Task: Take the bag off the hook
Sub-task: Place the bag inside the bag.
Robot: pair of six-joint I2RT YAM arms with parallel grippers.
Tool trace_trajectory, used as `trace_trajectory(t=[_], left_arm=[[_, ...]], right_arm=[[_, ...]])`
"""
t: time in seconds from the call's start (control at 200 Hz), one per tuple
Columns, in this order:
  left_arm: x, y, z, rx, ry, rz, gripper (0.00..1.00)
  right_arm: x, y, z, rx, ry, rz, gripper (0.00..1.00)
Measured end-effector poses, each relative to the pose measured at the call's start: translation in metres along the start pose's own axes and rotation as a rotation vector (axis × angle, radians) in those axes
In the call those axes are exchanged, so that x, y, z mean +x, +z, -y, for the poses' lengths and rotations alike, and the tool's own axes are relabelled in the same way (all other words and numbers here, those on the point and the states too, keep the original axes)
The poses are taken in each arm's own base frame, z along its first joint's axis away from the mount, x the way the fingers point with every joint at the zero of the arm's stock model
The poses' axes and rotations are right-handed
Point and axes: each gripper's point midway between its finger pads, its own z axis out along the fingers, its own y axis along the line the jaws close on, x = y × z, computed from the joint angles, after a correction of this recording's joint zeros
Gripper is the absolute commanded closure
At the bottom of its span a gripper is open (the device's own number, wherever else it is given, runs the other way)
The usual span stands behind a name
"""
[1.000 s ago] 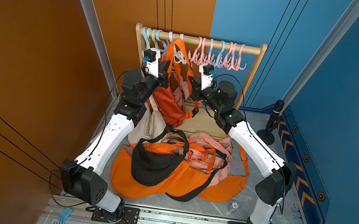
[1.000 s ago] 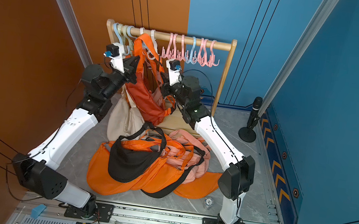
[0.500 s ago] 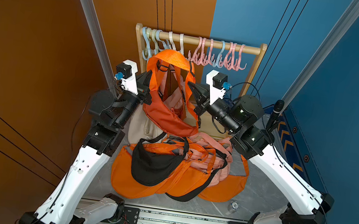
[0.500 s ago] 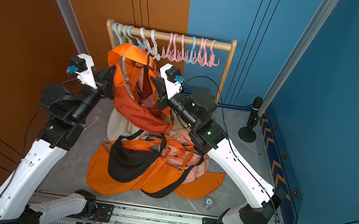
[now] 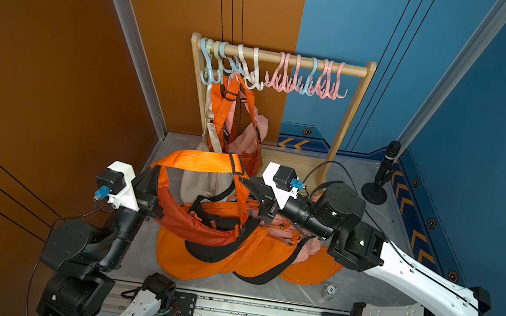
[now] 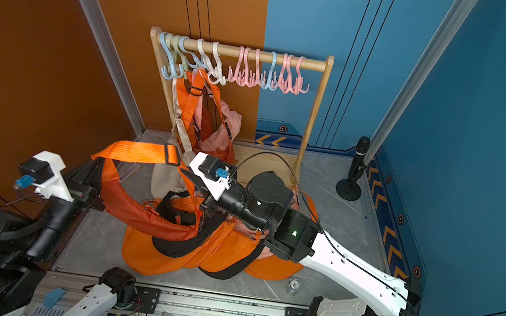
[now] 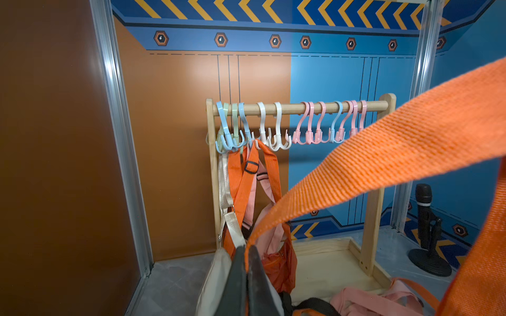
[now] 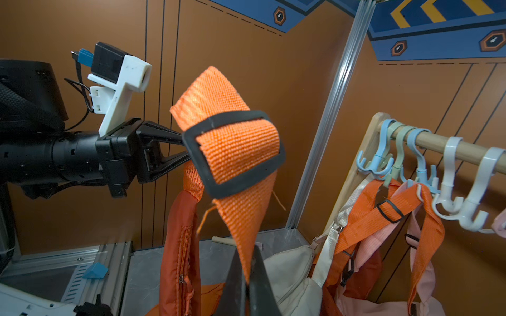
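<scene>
In front of the rack (image 5: pixel 347 121), off its left end, the left gripper (image 7: pixel 247 250) is pinched tight on one end of a wide orange strap (image 5: pixel 197 161). The left wrist view shows its two dark fingers pressed together with the webbing coming out between them. In both top views the strap covers the tips, and in the right wrist view a black buckle (image 8: pixel 232 153) hides them.

The strap belongs to the dark orange bag (image 5: pixel 197 230), which is clear of the hooks (image 7: pixel 278 120) and sags between the two arms in front of the rack. Whether its underside touches the pile of bags (image 5: pixel 196 266) on the counter (image 5: pixel 303 295) cannot be told, as the outlines merge.

Behind the strap, the hanging bags (image 5: pixel 217 113) crowd the rack's left end. Their orange, pink and beige straps overlap, so which hook carries which is unclear.

In front of the rack's middle, the right gripper (image 8: pixel 247 262) is clamped on the strap's other end, its fingers cut off by the edge of its wrist view. A pink bag (image 7: pixel 367 301) in the pile lies mostly hidden under that arm. A small clear object (image 5: pixel 330 290) in front of the pile is too small to identify. A microphone (image 5: pixel 387 164) stands on the counter beside the rack's right post.
</scene>
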Motion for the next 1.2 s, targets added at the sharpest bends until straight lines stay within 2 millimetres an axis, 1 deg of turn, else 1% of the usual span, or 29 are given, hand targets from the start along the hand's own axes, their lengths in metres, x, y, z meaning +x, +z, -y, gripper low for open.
trace_trajectory(t=[0.055,0.095,0.155,0.22,0.285,0.35,0.4,0.44,0.476,0.511,0.601,0.671,0.731,0.781,0.851,0.921,0.971,1.016,1.041,1.106,1.196], left_arm=[[0.01,-0.006,-0.005,-0.026,0.006,-0.026,1.0],[0.02,-0.005,-0.009,-0.049,0.015,-0.062,1.0],[0.043,0.004,-0.012,-0.082,0.035,-0.139,1.0],[0.075,0.021,-0.011,-0.106,0.057,-0.244,1.0],[0.113,0.039,-0.007,-0.116,0.068,-0.355,1.0],[0.156,0.053,-0.002,-0.122,0.072,-0.475,1.0],[0.182,0.059,0.001,-0.128,0.068,-0.543,1.0],[0.204,0.063,0.003,-0.136,0.06,-0.597,1.0],[0.22,0.065,0.003,-0.146,0.051,-0.628,1.0],[0.234,0.066,0.003,-0.158,0.035,-0.653,1.0],[0.261,0.069,0.0,-0.199,-0.021,-0.696,1.0],[0.281,0.074,0.001,-0.224,-0.062,-0.726,1.0],[0.302,0.078,0.003,-0.239,-0.087,-0.765,1.0],[0.32,0.079,0.005,-0.252,-0.097,-0.804,1.0],[0.34,0.081,0.006,-0.27,-0.097,-0.839,0.99],[0.355,0.085,0.01,-0.281,-0.097,-0.86,0.87],[0.363,0.089,0.014,-0.28,-0.095,-0.866,0.73],[0.367,0.093,0.019,-0.276,-0.095,-0.863,0.58],[0.368,0.096,0.021,-0.274,-0.099,-0.857,0.53],[0.368,0.101,0.024,-0.272,-0.109,-0.837,0.44],[0.36,0.107,0.024,-0.277,-0.133,-0.798,0.36]], right_arm=[[0.008,0.002,-0.001,0.008,0.001,-0.019,1.0],[0.017,0.005,0.003,0.022,0.005,-0.039,1.0],[0.032,0.012,0.013,0.05,0.017,-0.071,1.0],[0.054,0.023,0.027,0.085,0.044,-0.117,1.0],[0.086,0.036,0.047,0.126,0.078,-0.177,1.0],[0.123,0.046,0.066,0.166,0.115,-0.247,1.0],[0.154,0.052,0.079,0.191,0.147,-0.303,1.0],[0.176,0.055,0.087,0.205,0.171,-0.338,1.0],[0.194,0.057,0.095,0.22,0.19,-0.365,1.0],[0.211,0.057,0.101,0.235,0.208,-0.389,1.0],[0.245,0.051,0.113,0.263,0.251,-0.431,1.0],[0.264,0.045,0.122,0.29,0.288,-0.444,1.0],[0.279,0.039,0.13,0.316,0.322,-0.446,1.0],[0.293,0.032,0.139,0.347,0.354,-0.448,1.0],[0.311,0.024,0.152,0.388,0.393,-0.454,0.99],[0.33,0.02,0.163,0.424,0.43,-0.467,0.9],[0.342,0.017,0.172,0.45,0.454,-0.474,0.83],[0.353,0.014,0.179,0.47,0.479,-0.484,0.7],[0.357,0.013,0.182,0.481,0.488,-0.485,0.62],[0.364,0.008,0.192,0.508,0.509,-0.488,0.47],[0.364,0.002,0.204,0.535,0.514,-0.478,0.27]])
